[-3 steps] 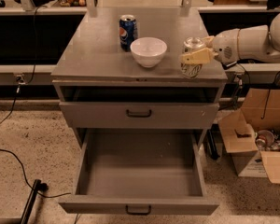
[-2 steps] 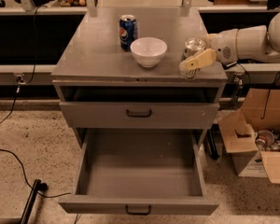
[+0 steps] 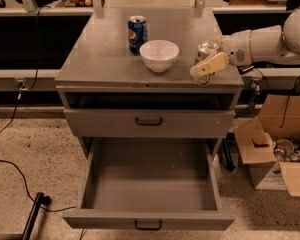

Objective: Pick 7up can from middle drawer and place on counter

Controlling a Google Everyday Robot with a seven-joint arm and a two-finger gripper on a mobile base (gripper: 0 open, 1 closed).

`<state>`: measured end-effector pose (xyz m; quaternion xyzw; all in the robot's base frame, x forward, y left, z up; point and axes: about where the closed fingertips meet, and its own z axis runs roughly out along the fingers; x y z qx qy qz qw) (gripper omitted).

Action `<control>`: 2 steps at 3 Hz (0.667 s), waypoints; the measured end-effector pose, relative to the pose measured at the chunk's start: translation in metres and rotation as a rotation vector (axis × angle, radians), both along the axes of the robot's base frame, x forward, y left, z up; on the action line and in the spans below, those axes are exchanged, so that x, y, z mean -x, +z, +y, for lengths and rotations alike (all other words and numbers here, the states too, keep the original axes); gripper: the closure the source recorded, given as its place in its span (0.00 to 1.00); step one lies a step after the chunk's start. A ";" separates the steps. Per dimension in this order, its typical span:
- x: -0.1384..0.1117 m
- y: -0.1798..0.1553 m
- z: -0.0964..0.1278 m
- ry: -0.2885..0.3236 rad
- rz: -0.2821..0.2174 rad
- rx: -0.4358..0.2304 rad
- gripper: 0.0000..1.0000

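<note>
Arm reaches in level from the right, gripper at the counter's right edge, jaws open at the 7up can.

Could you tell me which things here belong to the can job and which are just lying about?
Job:
- 7up can, standing on the counter
- counter
- middle drawer, pulled open
- gripper, at the can near the counter's right edge

Lying about:
- Pepsi can
- bowl
- cardboard box on the floor
</note>
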<state>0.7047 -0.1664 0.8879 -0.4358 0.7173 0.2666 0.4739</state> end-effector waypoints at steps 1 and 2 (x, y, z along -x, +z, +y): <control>0.007 0.019 -0.013 0.039 -0.056 -0.027 0.00; 0.016 0.037 -0.027 0.082 -0.108 -0.042 0.00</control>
